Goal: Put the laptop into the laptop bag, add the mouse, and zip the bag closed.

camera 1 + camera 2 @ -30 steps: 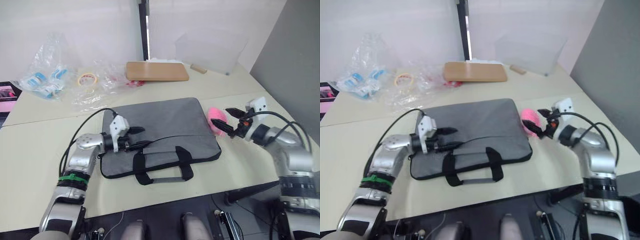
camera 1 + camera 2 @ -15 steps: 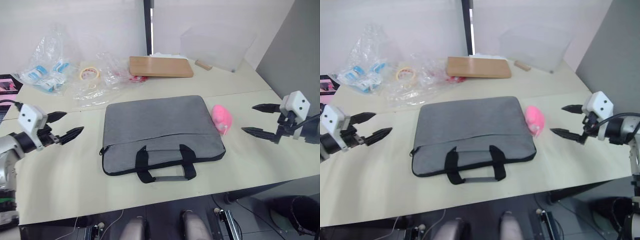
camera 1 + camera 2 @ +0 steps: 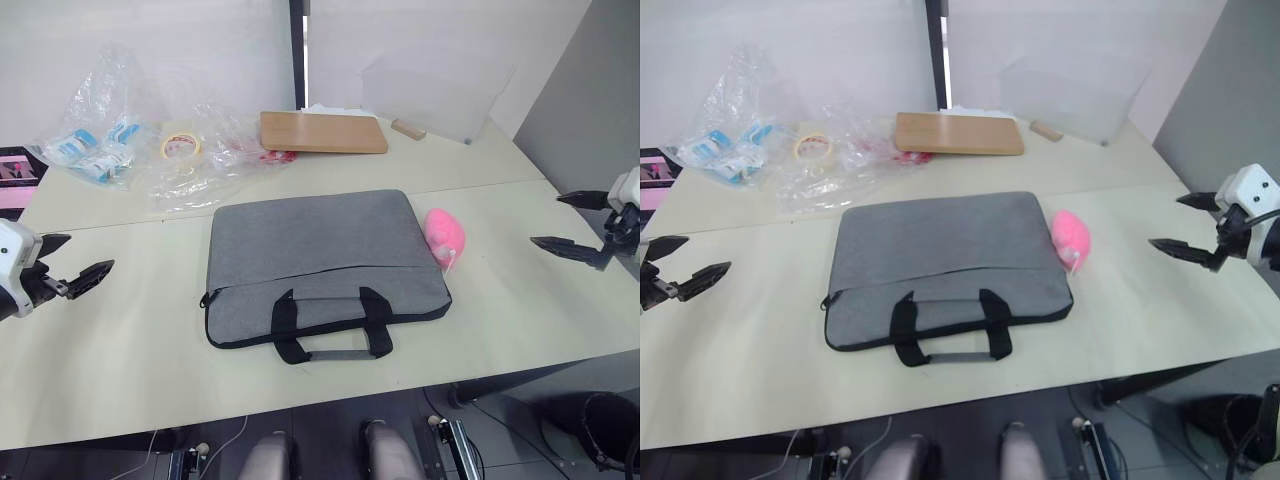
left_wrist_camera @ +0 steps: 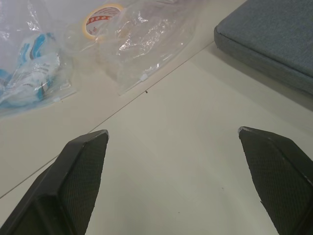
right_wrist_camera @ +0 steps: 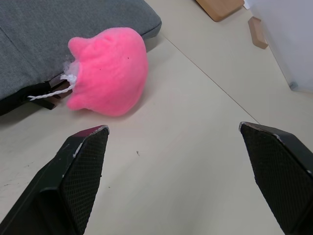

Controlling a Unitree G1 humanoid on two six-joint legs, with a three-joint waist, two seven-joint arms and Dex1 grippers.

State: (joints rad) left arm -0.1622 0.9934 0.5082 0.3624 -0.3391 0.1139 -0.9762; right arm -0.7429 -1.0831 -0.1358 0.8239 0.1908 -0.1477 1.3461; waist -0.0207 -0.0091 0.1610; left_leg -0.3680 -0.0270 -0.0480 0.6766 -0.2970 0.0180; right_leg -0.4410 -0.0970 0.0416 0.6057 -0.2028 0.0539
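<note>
Left eye view: laptop bag (image 3: 320, 265) flat at frame centre on desk (image 3: 130, 340); left gripper (image 3: 68, 268) and right gripper (image 3: 578, 225) at side edges, jaws spread, empty.

One laptop bag (image 3: 320, 270), one pink plush (image 3: 444, 236), two grippers.

Bare table (image 3: 130, 340) lies open left of the laptop bag (image 3: 315, 260) and along its near edge. On the right, a pink soft toy (image 3: 444, 236) touches the bag's side; beyond it the tabletop is free. Plastic bags (image 3: 150, 150) and a wooden board (image 3: 322, 132) crowd the far side.
</note>
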